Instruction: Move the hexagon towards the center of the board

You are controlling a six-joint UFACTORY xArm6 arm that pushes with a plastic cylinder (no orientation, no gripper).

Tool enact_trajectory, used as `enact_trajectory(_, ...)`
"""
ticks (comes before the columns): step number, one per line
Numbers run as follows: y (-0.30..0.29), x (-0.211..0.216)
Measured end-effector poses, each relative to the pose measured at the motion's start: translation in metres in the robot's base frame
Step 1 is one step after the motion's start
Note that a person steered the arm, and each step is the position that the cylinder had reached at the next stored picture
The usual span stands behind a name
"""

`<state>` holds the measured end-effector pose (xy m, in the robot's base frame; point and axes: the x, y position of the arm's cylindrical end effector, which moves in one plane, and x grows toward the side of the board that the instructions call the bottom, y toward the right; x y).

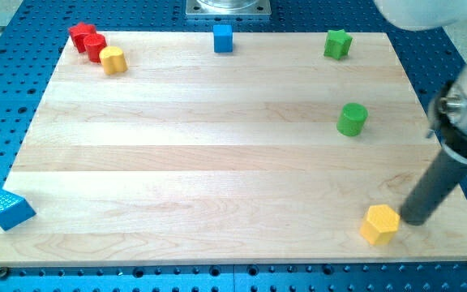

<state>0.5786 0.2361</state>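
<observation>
1. The yellow hexagon [379,224] sat near the board's [217,146] bottom-right corner, far from the centre.
2. My tip [413,221] rested just beside the hexagon's right side — whether it touched could not be told; the rod has no jaws, so there was no jaw state to tell.
3. A green cylinder [352,119] stood near the right edge, above the hexagon and well apart from it.
4. A green star [338,43] and a blue cube [223,37] stood along the top edge.
5. At the top-left corner, a red star [79,34], a red cylinder [96,47] and a yellow block [113,60] clustered in a diagonal row — each touching or nearly touching the next.
6. A blue triangular block [11,210] lay at the left edge, overhanging it near the bottom-left corner.
</observation>
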Motion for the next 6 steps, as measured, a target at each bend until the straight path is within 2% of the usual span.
enact_trajectory(1,-0.015,0.039)
enact_trajectory(2,-0.03,0.038)
enact_trajectory(3,-0.048,0.009)
enact_trajectory(4,-0.098,0.002)
enact_trajectory(6,-0.126,0.011)
